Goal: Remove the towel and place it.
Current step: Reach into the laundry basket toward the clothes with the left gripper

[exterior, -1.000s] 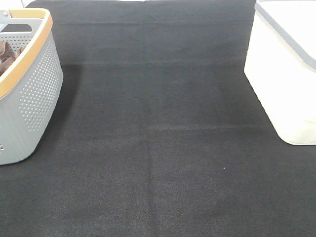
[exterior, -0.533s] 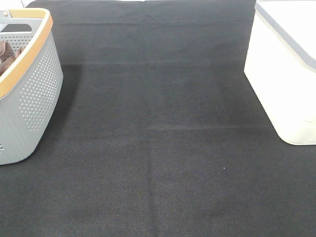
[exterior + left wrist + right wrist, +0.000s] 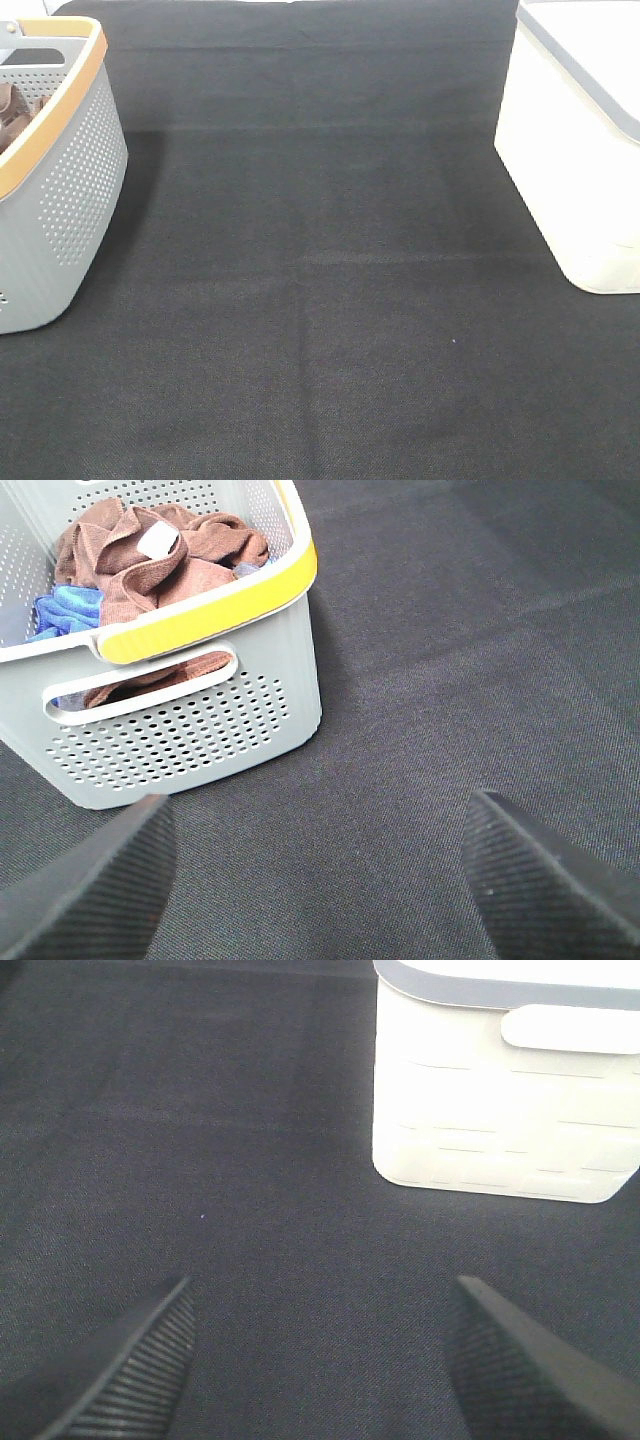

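Note:
The reddish-brown towel lies crumpled in the grey perforated basket, its small white tag facing up. A sliver of it shows inside the basket at the left edge of the exterior high view. My left gripper is open and empty, over the black cloth a short way in front of the basket. My right gripper is open and empty, over the cloth in front of the white bin. Neither gripper shows in the exterior high view.
A blue cloth lies beside the towel in the basket, which has a yellow-orange rim. The white bin with a grey rim stands at the right. A black cloth covers the table.

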Available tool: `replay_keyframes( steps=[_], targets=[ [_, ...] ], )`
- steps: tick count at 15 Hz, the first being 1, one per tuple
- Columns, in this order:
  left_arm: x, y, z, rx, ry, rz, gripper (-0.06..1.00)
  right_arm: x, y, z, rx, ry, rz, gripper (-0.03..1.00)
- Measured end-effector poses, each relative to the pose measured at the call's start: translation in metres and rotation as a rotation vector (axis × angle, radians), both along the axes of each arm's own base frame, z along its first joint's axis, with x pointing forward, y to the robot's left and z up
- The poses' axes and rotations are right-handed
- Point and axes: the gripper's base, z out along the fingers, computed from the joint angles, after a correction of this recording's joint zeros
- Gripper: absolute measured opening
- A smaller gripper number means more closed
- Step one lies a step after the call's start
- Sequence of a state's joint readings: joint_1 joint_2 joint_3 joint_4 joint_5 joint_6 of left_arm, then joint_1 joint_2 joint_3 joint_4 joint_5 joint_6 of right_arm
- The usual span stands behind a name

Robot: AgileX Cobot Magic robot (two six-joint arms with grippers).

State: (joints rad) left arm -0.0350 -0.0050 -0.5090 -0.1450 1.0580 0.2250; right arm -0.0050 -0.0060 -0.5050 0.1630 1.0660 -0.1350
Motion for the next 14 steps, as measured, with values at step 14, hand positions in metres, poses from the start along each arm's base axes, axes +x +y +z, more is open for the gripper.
replay_keyframes(
  steps=[14],
  targets=[
    [0.0036, 0.0023, 0.0086, -0.024, -0.077, 0.039, 0.76, 0.0000, 0.0000, 0.0000, 0.000, 0.000, 0.000, 0.67]
  ],
)
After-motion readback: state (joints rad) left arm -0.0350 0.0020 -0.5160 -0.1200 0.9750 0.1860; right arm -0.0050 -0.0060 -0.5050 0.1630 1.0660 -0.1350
